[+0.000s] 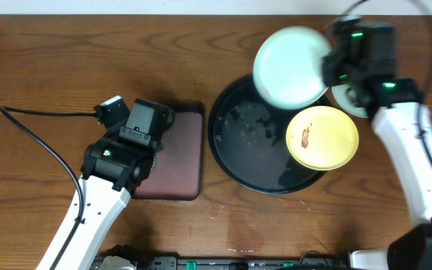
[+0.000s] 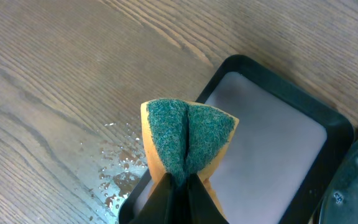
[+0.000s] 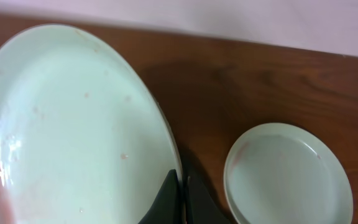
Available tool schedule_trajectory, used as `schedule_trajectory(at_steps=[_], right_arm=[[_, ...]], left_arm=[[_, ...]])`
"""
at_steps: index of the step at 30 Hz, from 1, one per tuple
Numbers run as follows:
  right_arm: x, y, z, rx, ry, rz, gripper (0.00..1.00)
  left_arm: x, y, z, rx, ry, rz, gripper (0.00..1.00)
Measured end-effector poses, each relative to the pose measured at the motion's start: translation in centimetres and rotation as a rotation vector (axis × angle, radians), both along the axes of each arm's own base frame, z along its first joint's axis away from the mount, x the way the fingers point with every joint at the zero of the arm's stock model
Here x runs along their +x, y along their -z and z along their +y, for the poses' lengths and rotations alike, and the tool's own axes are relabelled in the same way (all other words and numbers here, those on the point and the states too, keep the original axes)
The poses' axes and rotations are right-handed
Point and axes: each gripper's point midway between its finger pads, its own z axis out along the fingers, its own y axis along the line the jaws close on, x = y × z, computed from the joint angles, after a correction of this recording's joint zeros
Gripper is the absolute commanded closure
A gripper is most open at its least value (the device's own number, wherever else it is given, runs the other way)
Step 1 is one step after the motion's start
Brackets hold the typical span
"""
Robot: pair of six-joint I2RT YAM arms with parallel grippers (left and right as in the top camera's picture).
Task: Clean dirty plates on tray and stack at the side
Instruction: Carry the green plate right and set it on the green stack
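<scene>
Overhead, we are looking at a light blue plate (image 1: 291,67) that is hanging in the air above the far right edge of the big black tray (image 1: 238,142). The right claw (image 3: 182,185) is pinching its rim, with the two fingers squeezed narrow on the thin edge. Its face is looking nearly clean, with only faint pinkish marks. Just beside it, on the wooden table (image 1: 51,60), a second blue plate (image 3: 288,177) is lying flat, partly hidden under the claw from above. A yellow plate (image 1: 322,137) with a red smear is sitting on the tray's right side, waiting for its turn.

We are guessing that the job right now is to stack the held plate on the one at the side. To do it well, we are wanting a firm pinch, a slow move until one plate is right over the other, then a soft lowering before letting go, so nothing is sliding or clinking.

Farther left, the left claw (image 2: 179,186) is squeezing a folded sponge (image 2: 188,140), green side showing, over the edge of the brown tray (image 2: 266,149).
</scene>
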Motion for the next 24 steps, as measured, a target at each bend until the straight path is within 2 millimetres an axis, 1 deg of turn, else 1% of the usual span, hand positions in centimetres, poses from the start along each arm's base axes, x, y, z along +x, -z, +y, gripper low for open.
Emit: schedule_trajectory(at_steps=[1,2,3,5,6,7,10,12,15,17,20,22,24], right_arm=[[0.0,-0.7,-1.4,0.036,0.038,-0.013,0.99],[-0.3,-1.5,-3.5,0.074,0.098,-0.026,0.99],[-0.4,-1.8,-4.3,0.085,0.123,-0.031,0.99],[-1.4,-2.1,-8.5,0.13,0.261,-0.018,0.99],[-1.9,-1.9,-10.0,0.143,0.314,-0.007,0.99],[-2.4,-1.4,-12.1,0.158,0.388,0.012,0.99],[-3.3,0.7,-16.8,0.191,0.559,0.057,0.99],[-3.2,2.2,-18.5,0.201,0.619,0.072,0.99],[-2.9,5.9,-20.4,0.218,0.684,0.128,0.99],[-2.6,9.1,-20.9,0.225,0.704,0.188,0.99],[-2.2,12.4,-21.1,0.229,0.718,0.245,0.99],[-1.8,14.1,-21.3,0.23,0.723,0.266,0.99],[-1.6,15.3,-21.5,0.227,0.728,0.279,0.98]], left_arm=[[0.0,0.0,0.0,0.0,0.0,0.0,0.92],[0.0,0.0,0.0,0.0,0.0,0.0,0.92],[0.0,0.0,0.0,0.0,0.0,0.0,0.92],[0.1,0.1,0.0,0.0,0.0,0.001,0.92],[0.1,0.1,0.0,0.0,0.0,0.002,0.92],[0.1,0.2,0.0,0.001,-0.001,0.005,0.92],[0.2,0.6,-0.1,0.004,-0.006,0.018,0.92],[0.4,1.0,-0.2,0.009,-0.006,0.031,0.92],[0.7,1.9,-0.3,0.018,-0.009,0.059,0.92],[1.0,2.4,-0.4,0.022,-0.012,0.074,0.93],[1.2,3.0,-0.4,0.028,-0.012,0.092,0.92],[1.2,3.2,-0.5,0.029,-0.013,0.101,0.92],[1.2,3.3,-0.5,0.029,-0.014,0.104,0.93]])
